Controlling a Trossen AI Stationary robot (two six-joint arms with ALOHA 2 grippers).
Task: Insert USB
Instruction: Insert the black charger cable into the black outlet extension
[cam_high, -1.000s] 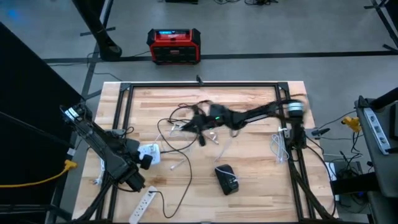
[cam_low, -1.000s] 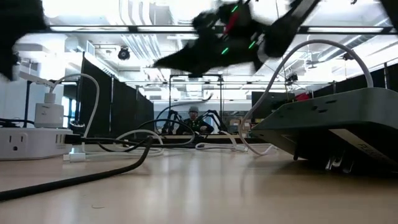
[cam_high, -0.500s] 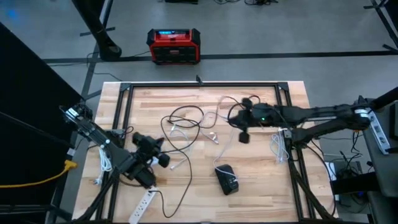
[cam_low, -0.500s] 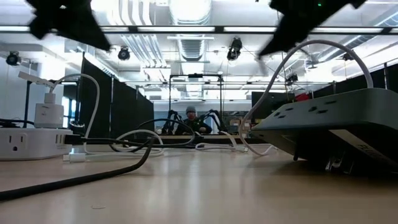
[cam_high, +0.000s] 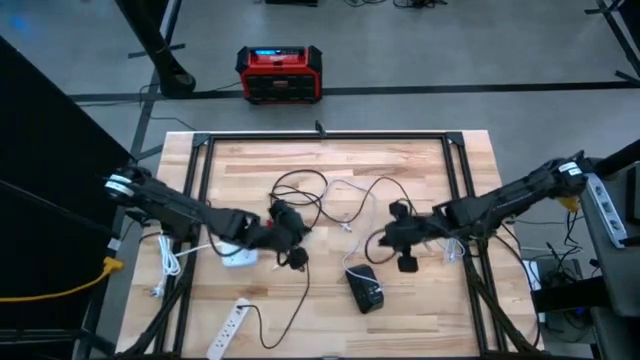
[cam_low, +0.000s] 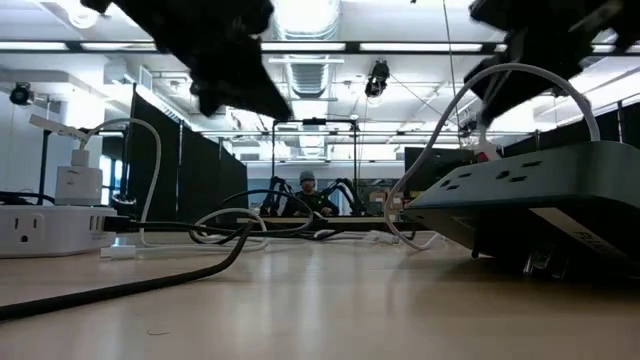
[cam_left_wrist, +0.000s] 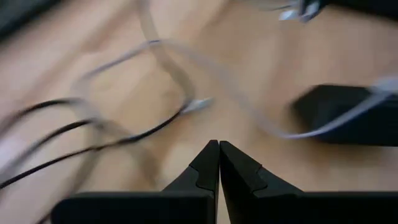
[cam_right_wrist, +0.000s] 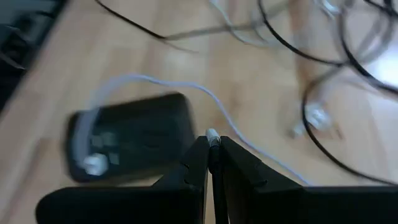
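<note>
Right gripper (cam_right_wrist: 212, 152) is nearer: its fingers are closed on the black cable's plug (cam_right_wrist: 212, 135), with the dark charger (cam_right_wrist: 130, 144) close ahead on the counter (cam_high: 420, 170). Left gripper (cam_left_wrist: 219, 163) hangs closed, empty, farther off.

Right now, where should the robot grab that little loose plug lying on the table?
Take the loose plug by its short stiff body, probably coming straight down: it lies flat on the wooden table, with bare wood beside it for fingers.
</note>
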